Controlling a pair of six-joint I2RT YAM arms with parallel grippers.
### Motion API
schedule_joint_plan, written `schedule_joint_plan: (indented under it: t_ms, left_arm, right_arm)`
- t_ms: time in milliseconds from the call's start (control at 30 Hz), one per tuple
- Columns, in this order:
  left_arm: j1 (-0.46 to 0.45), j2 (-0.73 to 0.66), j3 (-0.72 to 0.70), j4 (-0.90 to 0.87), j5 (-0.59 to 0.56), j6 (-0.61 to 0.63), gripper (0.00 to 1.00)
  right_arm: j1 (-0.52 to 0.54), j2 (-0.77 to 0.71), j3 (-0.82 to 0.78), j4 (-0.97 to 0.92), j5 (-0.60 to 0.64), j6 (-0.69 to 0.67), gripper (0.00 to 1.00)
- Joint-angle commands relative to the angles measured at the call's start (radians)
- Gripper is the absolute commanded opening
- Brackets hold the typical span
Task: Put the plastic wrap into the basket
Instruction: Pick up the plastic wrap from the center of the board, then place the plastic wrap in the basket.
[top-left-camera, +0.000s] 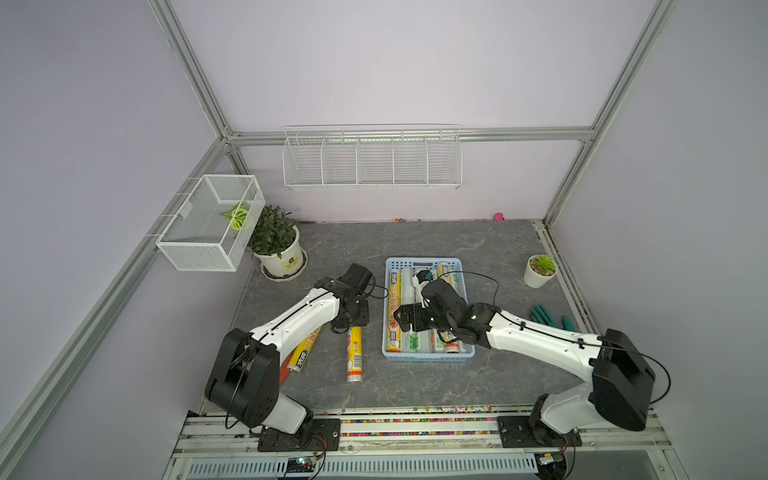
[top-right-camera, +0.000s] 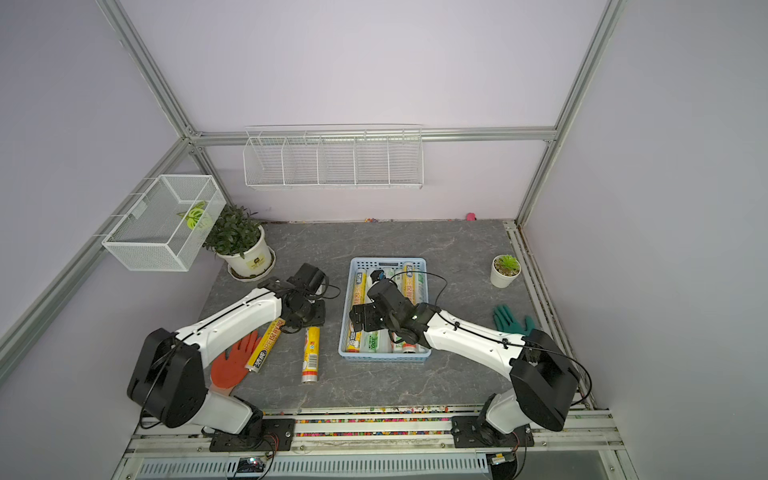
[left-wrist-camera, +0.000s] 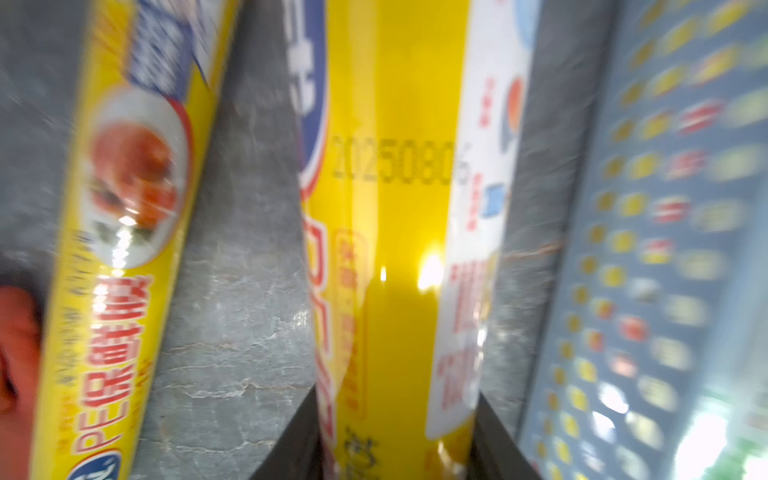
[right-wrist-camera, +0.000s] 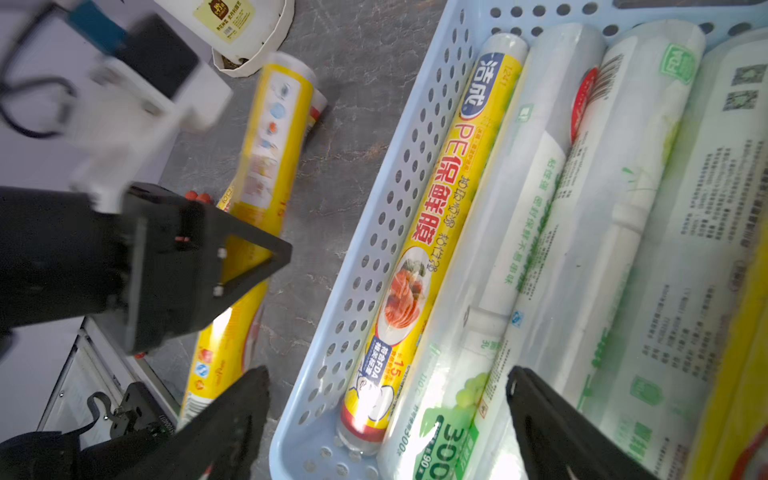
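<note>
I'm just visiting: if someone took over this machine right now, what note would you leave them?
Left fingers: shut on a yellow roll on the table, beside the basket.
Right fingers: open, empty, over the basket.
Done: several rolls lie in the basket.
Left to do: put in the gripped roll, then the second yellow roll lying partly on the orange glove.

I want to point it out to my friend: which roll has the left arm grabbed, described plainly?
Find the light-blue basket on the grey table. Two yellow rolls lie on its left-arm side. It is the nearer roll, roughly parallel to the basket, its middle clamped in the left gripper; the other roll lies slanted beside an orange glove.
</note>
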Motion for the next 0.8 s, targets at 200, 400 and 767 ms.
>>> schedule_joint_plan:
  t_ms: [200, 400, 767]
  left_arm:
    - [-0.001, -0.073, 0.145, 0.037, 0.130, 0.051, 0.15]
    - [-0.002, -0.105, 0.118, 0.282, 0.300, -0.053, 0.14]
    - [-0.087, 0.114, 0.220, 0.441, 0.450, -0.158, 0.17]
  right_arm:
    - [-0.026, -0.088, -0.033, -0.057, 0.078, 0.018, 0.95]
    - [-0.083, -0.153, -0.079, -0.087, 0.124, 0.079, 0.97]
    - [-0.250, -0.312, -0.221, -0.089, 0.044, 0.167, 0.97]
